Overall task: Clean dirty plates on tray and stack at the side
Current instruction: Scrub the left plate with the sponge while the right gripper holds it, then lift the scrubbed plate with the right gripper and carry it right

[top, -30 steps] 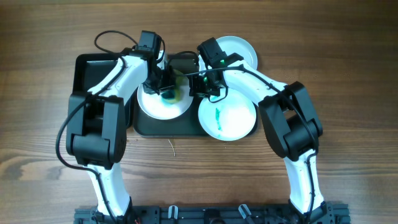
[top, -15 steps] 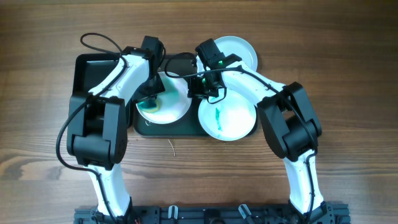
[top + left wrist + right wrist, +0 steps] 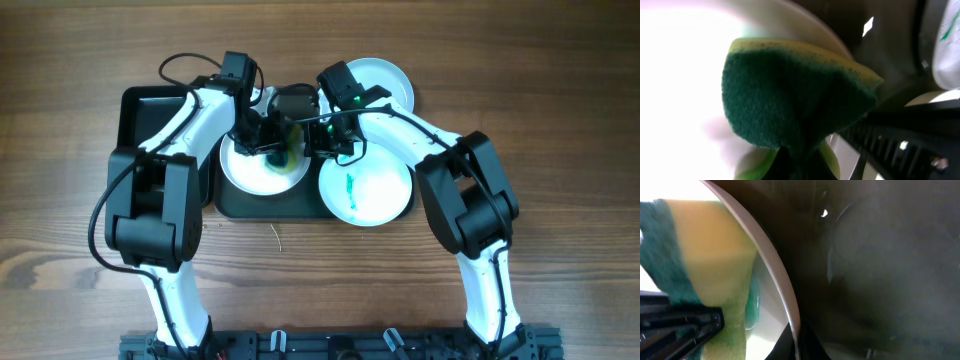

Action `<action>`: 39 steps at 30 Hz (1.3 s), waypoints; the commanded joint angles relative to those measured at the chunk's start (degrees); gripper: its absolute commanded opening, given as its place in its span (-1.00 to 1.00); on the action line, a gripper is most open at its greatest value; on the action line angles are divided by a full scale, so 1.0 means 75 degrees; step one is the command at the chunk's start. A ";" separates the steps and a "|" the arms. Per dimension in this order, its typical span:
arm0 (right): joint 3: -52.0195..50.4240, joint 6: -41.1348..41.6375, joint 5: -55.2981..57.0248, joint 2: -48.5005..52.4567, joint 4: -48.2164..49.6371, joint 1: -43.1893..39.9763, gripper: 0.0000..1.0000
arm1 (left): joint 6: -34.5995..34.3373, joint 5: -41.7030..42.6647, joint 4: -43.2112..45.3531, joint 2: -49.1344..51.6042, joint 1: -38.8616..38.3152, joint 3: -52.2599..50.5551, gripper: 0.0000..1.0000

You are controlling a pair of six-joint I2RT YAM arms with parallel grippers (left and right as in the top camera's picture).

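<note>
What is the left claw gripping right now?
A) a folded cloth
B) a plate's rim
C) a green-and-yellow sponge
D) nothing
C: the left claw is shut on a green-and-yellow sponge, held over the white plate.

The work surface is a brown wooden table (image 3: 560, 90). Its grain runs left to right, with darker streaks. The wood fills the overhead view to every edge. Light is even and diffuse, and shadows are soft. A dark rail (image 3: 330, 345) runs along the near edge. A thin pale strand (image 3: 276, 238) lies on the wood.
</note>
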 commanded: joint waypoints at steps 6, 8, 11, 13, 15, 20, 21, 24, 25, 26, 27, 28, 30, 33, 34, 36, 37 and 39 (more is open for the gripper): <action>0.0012 -0.0012 0.0219 0.0332 -0.0020 -0.0020 -0.92 | -0.1667 -0.4578 0.0017 0.0128 -0.0017 -0.0052 -0.92; 0.0012 -0.0015 0.0221 0.0332 -0.0020 -0.0020 -0.91 | -0.2020 -0.5164 -0.0169 0.0128 -0.0017 -0.0052 -0.92; 0.0012 -0.0015 0.0221 0.0332 -0.0017 -0.0020 -0.91 | -0.2390 -0.5330 -0.0571 0.0128 -0.0017 -0.0052 -0.92; 0.0012 -0.0012 0.0224 0.0332 -0.0015 -0.0020 -0.91 | -0.2565 -0.5161 -0.0918 0.0128 -0.0017 -0.0047 -0.92; 0.0012 -0.0015 0.0224 0.0332 -0.0017 -0.0020 -0.92 | -0.2565 -0.4881 -0.1139 0.0122 -0.0017 -0.0047 -0.92; 0.0012 -0.0012 0.0224 0.0332 -0.0015 -0.0020 -0.91 | -0.2739 -0.4552 -0.1547 -0.0163 -0.0017 -0.0029 -0.92; 0.0012 -0.0015 0.0224 0.0332 -0.0015 -0.0020 -0.91 | -0.2736 -0.4552 -0.1612 -0.0242 -0.0017 -0.0003 -0.92; 0.0012 -0.0012 0.0221 0.0332 -0.0017 -0.0020 -0.91 | -0.2728 -0.4555 -0.1909 -0.0592 -0.0017 0.0256 -0.92; 0.0012 -0.0012 0.0221 0.0329 -0.0017 -0.0020 -0.91 | -0.2728 -0.4558 -0.1967 -0.0682 -0.0017 0.0335 -0.92; 0.0012 -0.0012 0.0221 0.0332 -0.0017 -0.0020 -0.91 | -0.2728 -0.4555 -0.2037 -0.0807 -0.0017 0.0431 -0.92; 0.0012 -0.0012 0.0221 0.0329 -0.0017 -0.0020 -0.92 | -0.2728 -0.4555 -0.2092 -0.0927 -0.0017 0.0513 -0.92; 0.0012 -0.0012 0.0221 0.0332 -0.0015 -0.0020 -0.91 | -0.2725 -0.4555 -0.2157 -0.1081 -0.0017 0.0600 -0.92; 0.0012 -0.0020 0.0221 0.0326 0.0006 -0.0020 -0.91 | -0.2696 -0.4552 -0.2250 -0.1297 -0.0006 0.0688 -0.92; 0.0035 -0.0026 0.0221 0.0254 0.0006 -0.0009 -0.91 | -0.2690 -0.4526 -0.2442 -0.1658 0.0143 0.0769 -0.92; 0.0035 -0.0029 0.0239 0.0178 0.0009 0.0015 -0.91 | -0.2690 -0.4520 -0.2489 -0.1734 0.0204 0.0769 -0.92; 0.0035 -0.0026 0.0522 -0.0044 -0.0006 0.0087 -0.91 | -0.2646 -0.4511 -0.2617 -0.1926 0.0434 0.0769 -0.92; 0.0035 -0.0026 0.0717 -0.0187 -0.0035 0.0137 -0.91 | -0.2506 -0.4424 -0.2652 -0.1996 0.0574 0.0769 -0.92; 0.0035 -0.0029 0.1166 -0.0504 -0.0140 0.0242 -0.91 | -0.2186 -0.4185 -0.2678 -0.2087 0.0877 0.0769 -0.92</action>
